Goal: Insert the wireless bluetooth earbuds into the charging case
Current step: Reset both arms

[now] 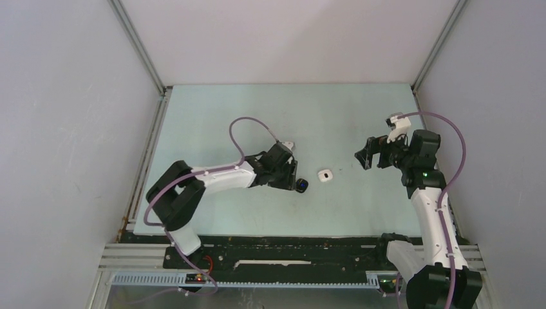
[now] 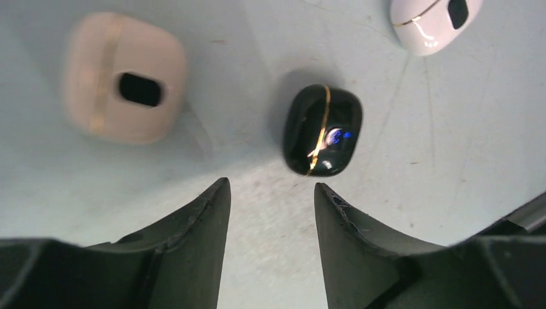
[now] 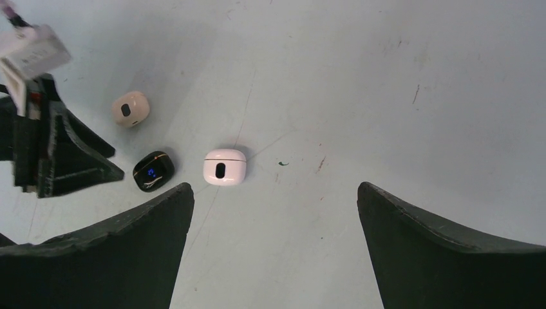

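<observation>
the black charging case [image 2: 322, 131] is seen lying, seemingly closed, just beyond the left gripper [image 2: 270, 188], long axis pointed away from its parted, empty jaws; the right gripper [image 3: 273, 188] is spread wide, empty.

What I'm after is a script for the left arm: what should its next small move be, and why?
Probably draw the left gripper back and up a little. Its jaws stand apart and empty, the black case lies shut on the table just past its tips, and no loose earbuds show in any view.
</observation>
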{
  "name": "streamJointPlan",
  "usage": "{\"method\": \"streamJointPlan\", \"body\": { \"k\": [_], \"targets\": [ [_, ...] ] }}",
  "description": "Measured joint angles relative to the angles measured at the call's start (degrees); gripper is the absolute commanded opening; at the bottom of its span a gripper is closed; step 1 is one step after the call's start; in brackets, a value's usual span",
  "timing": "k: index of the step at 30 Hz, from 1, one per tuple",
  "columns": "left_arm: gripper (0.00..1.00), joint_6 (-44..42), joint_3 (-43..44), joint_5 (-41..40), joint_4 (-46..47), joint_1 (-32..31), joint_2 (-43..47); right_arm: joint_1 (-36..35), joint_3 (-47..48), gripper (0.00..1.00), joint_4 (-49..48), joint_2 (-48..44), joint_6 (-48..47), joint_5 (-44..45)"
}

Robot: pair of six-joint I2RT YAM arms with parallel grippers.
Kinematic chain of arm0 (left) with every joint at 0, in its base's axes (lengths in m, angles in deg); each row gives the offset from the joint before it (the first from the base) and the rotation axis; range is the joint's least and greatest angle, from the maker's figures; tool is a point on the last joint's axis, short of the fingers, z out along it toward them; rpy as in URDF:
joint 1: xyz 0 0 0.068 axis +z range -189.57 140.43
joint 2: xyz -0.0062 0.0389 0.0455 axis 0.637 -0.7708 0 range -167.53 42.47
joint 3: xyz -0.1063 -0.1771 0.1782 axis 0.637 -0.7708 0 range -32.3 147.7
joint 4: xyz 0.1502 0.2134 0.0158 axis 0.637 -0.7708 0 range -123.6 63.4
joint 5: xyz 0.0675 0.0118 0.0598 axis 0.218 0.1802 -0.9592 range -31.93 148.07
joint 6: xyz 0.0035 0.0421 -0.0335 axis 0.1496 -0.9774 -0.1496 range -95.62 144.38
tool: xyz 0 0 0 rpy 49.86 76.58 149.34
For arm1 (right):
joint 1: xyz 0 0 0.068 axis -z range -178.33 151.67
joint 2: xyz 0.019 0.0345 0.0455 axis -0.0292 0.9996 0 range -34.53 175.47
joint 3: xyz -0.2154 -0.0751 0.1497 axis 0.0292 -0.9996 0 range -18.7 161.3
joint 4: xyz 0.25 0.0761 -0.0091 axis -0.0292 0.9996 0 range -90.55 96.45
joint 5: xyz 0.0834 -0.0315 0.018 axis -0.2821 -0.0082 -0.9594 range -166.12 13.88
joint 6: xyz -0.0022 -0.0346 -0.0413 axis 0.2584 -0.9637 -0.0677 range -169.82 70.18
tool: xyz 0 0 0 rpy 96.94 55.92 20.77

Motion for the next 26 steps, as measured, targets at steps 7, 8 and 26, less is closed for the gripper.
{"method": "streamJointPlan", "body": {
  "k": [7,8,26],
  "targets": [
    [0.62,-6.1,-5.2,-11.3,-0.8,2.3,15.1,0.0,0.0,1.00,0.0,-0.2,2.1,-0.2],
    [0.63,-6.5,-6.8,-12.7,0.2,2.7,17.7,0.0,0.0,1.00,-0.1,-0.1,2.5,-0.2],
    [1.00,-12.0,-41.8,-34.5,18.5,5.7,55.8,-9.4,-0.2,1.00,-2.8,3.5,4.4,6.4]
  ]
}}
